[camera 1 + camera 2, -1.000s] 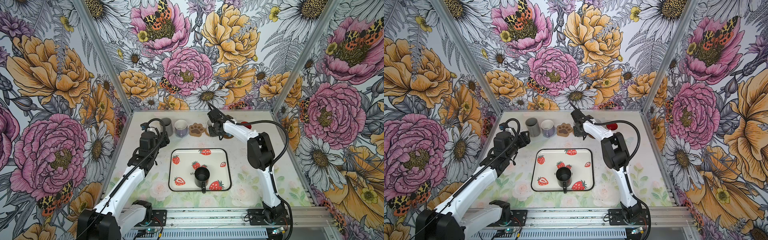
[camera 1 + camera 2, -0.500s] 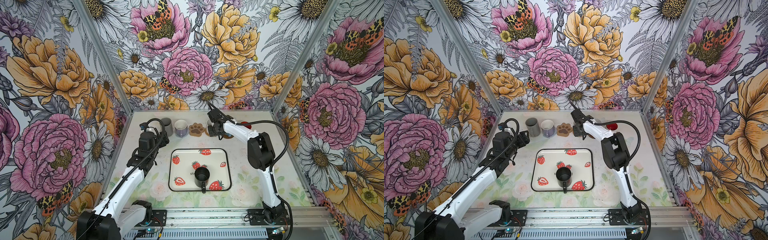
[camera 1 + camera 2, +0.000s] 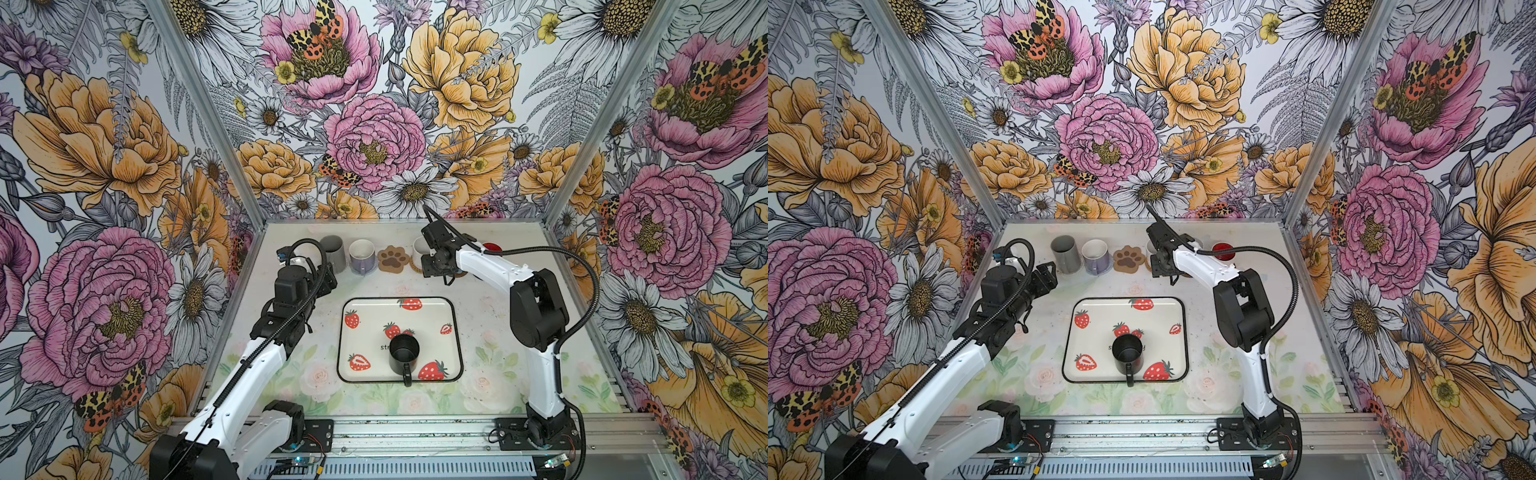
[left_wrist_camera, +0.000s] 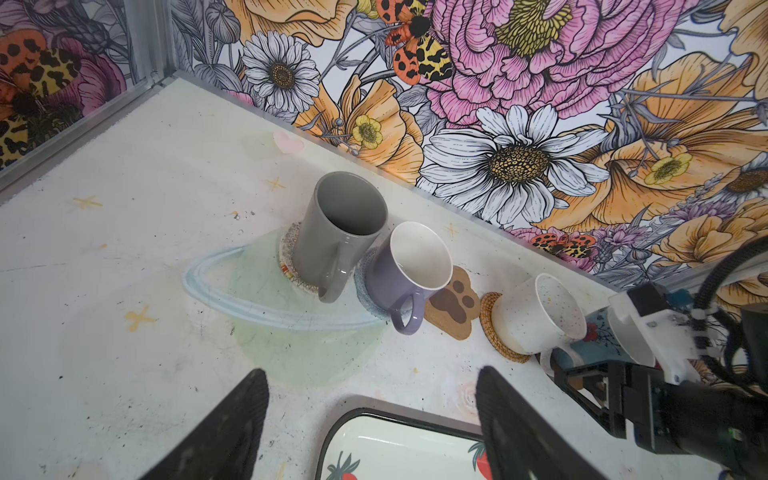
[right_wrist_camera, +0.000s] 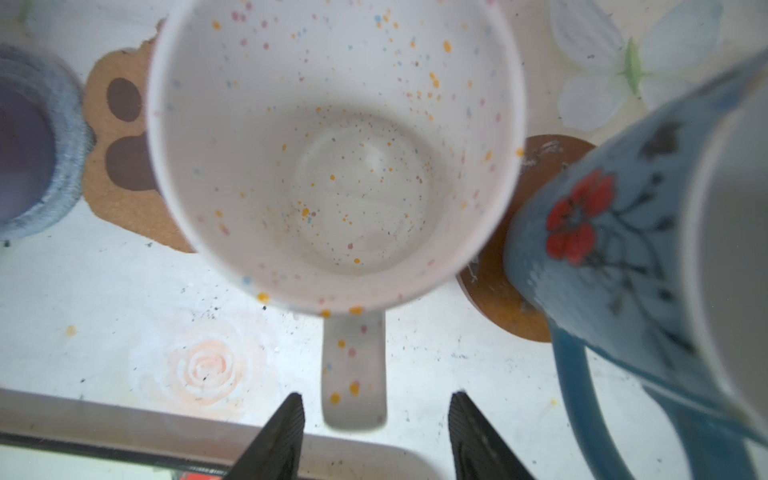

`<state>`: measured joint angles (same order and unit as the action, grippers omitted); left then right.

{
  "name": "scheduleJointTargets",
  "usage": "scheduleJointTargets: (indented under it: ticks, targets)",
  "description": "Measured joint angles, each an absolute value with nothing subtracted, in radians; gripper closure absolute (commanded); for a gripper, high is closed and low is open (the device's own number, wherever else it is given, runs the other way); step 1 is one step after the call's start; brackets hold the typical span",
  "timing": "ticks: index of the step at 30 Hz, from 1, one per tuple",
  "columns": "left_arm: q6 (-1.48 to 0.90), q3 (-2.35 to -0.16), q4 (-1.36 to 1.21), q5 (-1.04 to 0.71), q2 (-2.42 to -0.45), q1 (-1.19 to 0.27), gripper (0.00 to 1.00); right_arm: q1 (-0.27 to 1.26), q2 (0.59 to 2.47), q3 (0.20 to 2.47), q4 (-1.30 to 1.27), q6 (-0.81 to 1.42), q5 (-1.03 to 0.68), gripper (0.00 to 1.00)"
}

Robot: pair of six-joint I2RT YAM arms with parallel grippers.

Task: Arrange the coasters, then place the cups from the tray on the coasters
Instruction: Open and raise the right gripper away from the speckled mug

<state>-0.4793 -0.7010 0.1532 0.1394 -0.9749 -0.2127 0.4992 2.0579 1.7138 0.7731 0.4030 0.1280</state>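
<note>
Along the back stand a tall grey cup [image 3: 332,253] on a grey-white woven coaster [image 4: 291,257], a lavender cup [image 3: 361,257], a bare paw coaster [image 3: 392,258], and a white speckled cup [image 5: 336,153] on a rattan coaster [image 4: 494,328]. My right gripper [image 5: 377,394] is open astride the speckled cup's handle [image 5: 353,370], touching neither side. A light blue cup [image 5: 623,232] sits on a dark brown coaster [image 5: 498,291]. A red-lined cup [image 3: 492,248] is farthest right. A black cup [image 3: 403,353] stands on the tray [image 3: 455,332]. My left gripper [image 4: 370,382] hovers open and empty near the tray's far left corner.
The back wall runs close behind the row of cups. My right arm [image 3: 490,266] stretches over the light blue cup in both top views. The left arm [image 3: 286,299] stands left of the tray. The lavender cup sits on a grey-blue round mat [image 5: 70,137].
The right gripper's jaws have spread apart and let go of the speckled cup's handle. The left arm has drawn back slightly, and the cups have stayed where they were.
</note>
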Motion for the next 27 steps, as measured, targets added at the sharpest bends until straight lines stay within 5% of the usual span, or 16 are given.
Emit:
scheduleJointTargets:
  ticks: [27]
  targets:
    - [-0.527, -0.735, 0.184, 0.142, -0.979, -0.326, 0.22, 0.57, 1.509, 1.46, 0.34, 0.507, 0.164, 0.41]
